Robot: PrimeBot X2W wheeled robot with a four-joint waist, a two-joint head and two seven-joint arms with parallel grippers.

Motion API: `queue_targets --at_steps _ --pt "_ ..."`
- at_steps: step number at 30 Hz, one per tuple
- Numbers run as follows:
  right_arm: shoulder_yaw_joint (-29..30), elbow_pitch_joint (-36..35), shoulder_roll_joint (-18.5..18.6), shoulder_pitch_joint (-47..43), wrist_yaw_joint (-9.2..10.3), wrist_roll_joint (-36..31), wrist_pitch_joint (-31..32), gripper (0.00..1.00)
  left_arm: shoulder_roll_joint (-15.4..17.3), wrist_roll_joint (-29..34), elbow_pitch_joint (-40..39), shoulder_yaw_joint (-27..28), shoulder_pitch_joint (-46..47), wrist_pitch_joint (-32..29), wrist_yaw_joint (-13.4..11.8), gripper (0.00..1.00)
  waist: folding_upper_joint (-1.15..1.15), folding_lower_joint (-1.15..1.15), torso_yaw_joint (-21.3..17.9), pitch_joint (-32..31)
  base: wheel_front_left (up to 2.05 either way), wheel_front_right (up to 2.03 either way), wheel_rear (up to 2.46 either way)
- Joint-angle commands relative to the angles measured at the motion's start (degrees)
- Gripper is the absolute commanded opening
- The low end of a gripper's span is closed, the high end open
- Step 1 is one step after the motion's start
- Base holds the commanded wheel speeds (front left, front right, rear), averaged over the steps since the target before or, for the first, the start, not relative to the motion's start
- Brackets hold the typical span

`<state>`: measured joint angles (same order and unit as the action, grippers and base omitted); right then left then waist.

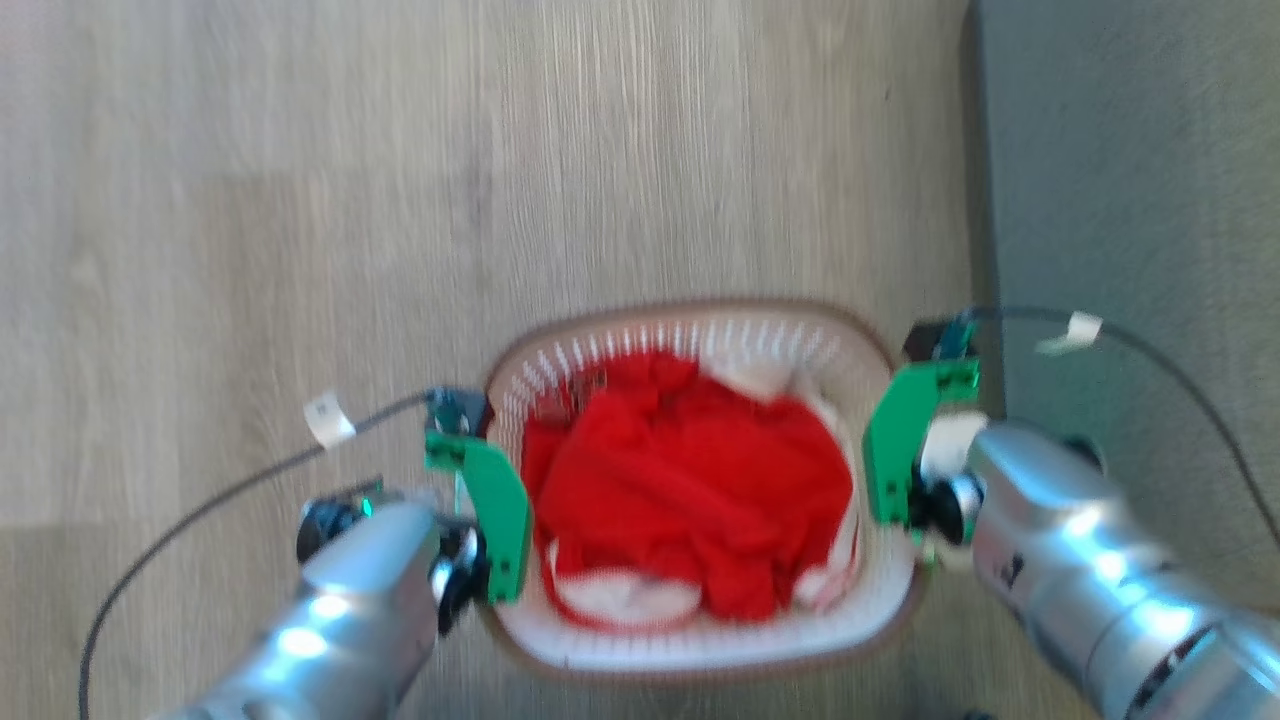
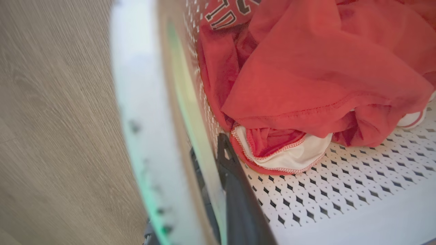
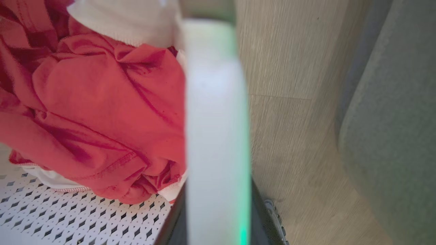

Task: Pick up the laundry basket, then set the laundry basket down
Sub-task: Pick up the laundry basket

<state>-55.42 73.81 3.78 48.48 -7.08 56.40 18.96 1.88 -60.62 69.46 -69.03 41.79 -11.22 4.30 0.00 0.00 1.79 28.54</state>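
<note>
The laundry basket [image 1: 700, 650] sits low in the middle of the head view, white and perforated with a brown rim, full of red and white clothes [image 1: 690, 480]. My left gripper [image 1: 500, 520] is shut on the basket's left side. In the left wrist view one dark finger [image 2: 235, 190] lies inside the perforated wall [image 2: 323, 190] and the white handle [image 2: 143, 119] runs past it. My right gripper [image 1: 895, 460] is shut on the right side. Its dark fingers [image 3: 262, 217] straddle the white handle [image 3: 214, 119]. Whether the basket touches the floor I cannot tell.
Pale wood floor [image 1: 400, 200] spreads to the left and beyond the basket. A grey soft-looking surface [image 1: 1130, 200] borders the floor on the right, close to my right arm, and shows again in the right wrist view [image 3: 391, 136]. Black cables [image 1: 200, 510] trail from both wrists.
</note>
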Motion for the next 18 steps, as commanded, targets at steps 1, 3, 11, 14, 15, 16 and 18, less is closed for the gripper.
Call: queue_targets --at_steps 1,3,11,14,15,16,18 --pt "-1.80 -0.73 -0.50 -2.93 -0.41 -0.61 0.52 0.00 0.99 0.56 -0.21 -0.66 -0.73 -0.51 1.01 0.00 0.00 0.00 0.31 -5.67 0.00 0.00 0.00" --pt "-2.83 -1.74 -0.59 -4.47 -0.41 -0.57 1.60 0.00 0.99 0.23 -0.19 -1.10 -1.91 -1.91 1.39 0.00 0.00 0.00 0.37 -8.44 0.00 0.00 0.00" --pt "-4.72 -4.06 -0.78 -8.62 -0.41 1.67 5.33 0.00 0.99 -0.65 0.56 -2.18 -4.93 -5.83 2.51 0.00 0.00 0.00 0.87 -18.04 0.00 0.00 0.00" --pt "-4.85 -3.97 -0.82 -9.87 -0.41 2.70 5.90 0.00 0.99 -0.63 0.35 -2.57 -5.96 -7.14 2.72 0.00 0.00 0.00 1.71 -21.12 0.00 0.00 0.00" --pt "-4.97 -4.02 -0.84 -10.07 -0.41 2.92 6.11 0.00 0.99 -0.85 0.15 -2.60 -6.15 -7.36 2.77 0.00 0.00 0.00 1.94 -21.87 0.00 0.00 0.00" --pt "-5.08 -4.14 -0.85 -10.23 -0.41 3.16 6.24 0.00 0.99 -1.03 0.02 -2.63 -6.28 -7.47 2.81 0.00 0.00 0.00 2.13 -22.60 0.00 0.00 0.00" --pt "-5.20 -4.46 -0.87 -10.73 -0.41 3.78 6.44 0.00 0.99 -1.14 -0.11 -2.76 -6.64 -7.72 2.87 0.00 0.00 0.00 2.51 -24.24 0.00 0.00 0.00"
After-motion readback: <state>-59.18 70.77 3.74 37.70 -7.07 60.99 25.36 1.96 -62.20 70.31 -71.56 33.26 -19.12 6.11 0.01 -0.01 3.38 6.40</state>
